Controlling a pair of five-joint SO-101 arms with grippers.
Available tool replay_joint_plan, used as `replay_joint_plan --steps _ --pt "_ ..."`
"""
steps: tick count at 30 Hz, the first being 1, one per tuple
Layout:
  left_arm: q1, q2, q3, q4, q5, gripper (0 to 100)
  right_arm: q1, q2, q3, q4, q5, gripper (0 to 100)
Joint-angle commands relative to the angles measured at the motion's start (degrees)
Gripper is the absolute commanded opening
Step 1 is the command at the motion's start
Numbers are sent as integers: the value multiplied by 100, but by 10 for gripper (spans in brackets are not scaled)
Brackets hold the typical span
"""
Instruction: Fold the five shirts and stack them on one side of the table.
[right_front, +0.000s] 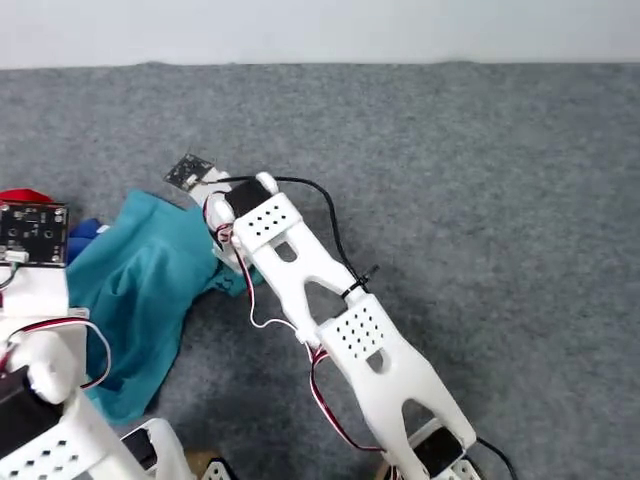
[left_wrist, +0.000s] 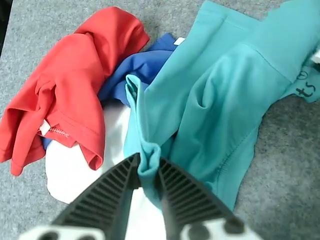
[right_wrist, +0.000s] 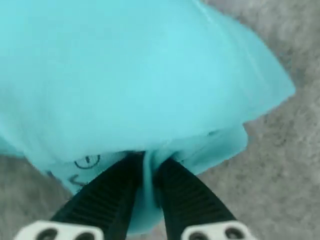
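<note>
- The red shirt (left_wrist: 75, 65) is all bunched up at the far 9 o'clock edge of the table (right_front: 480, 180).
- The left gripper (left_wrist: 146, 170) comes in from the 7 o'clock corner. Its jaws are pinched narrow on a fold at the edge of the teal shirt (left_wrist: 220, 110).
- The blue shirt (left_wrist: 135, 67) is wedged between the red one and the teal one, touching both.
- The white shirt (left_wrist: 70, 170) sits at the bottom of the heap, under the red and blue ones.
- The teal one is spread out around 8 o'clock in the high view and overlaps the pile on that side.
- The right gripper (right_wrist: 145, 162) reaches from 6 o'clock up toward 10. Its jaws are clamped down on another edge of the teal cloth, with fabric running right between them.
</note>
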Motion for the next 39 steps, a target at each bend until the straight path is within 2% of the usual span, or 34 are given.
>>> replay_joint_plan --steps 1,11,14,21,28,33,37,39 --pt "44 -44 -22 -167 35 13 365 92 -941 796 202 9" --pt "62 -35 330 -985 26 13 1490 -303 -765 927 308 9" --pt "237 -35 576 -1187 18 14 1727 -734 18 927 316 9" --pt "1459 -35 1024 -1503 35 14 2114 -2589 3174 910 756 9" --pt "1618 -35 1543 -1916 35 14 2404 -4426 5670 901 1046 9" --pt "1618 -35 1754 -1996 35 14 2457 -5446 6629 901 1160 9" --pt "1618 -35 1877 -2171 35 14 2448 -6088 6673 901 1169 13" --pt "1626 -35 1886 -2171 35 14 2448 -6352 6629 901 1169 58"
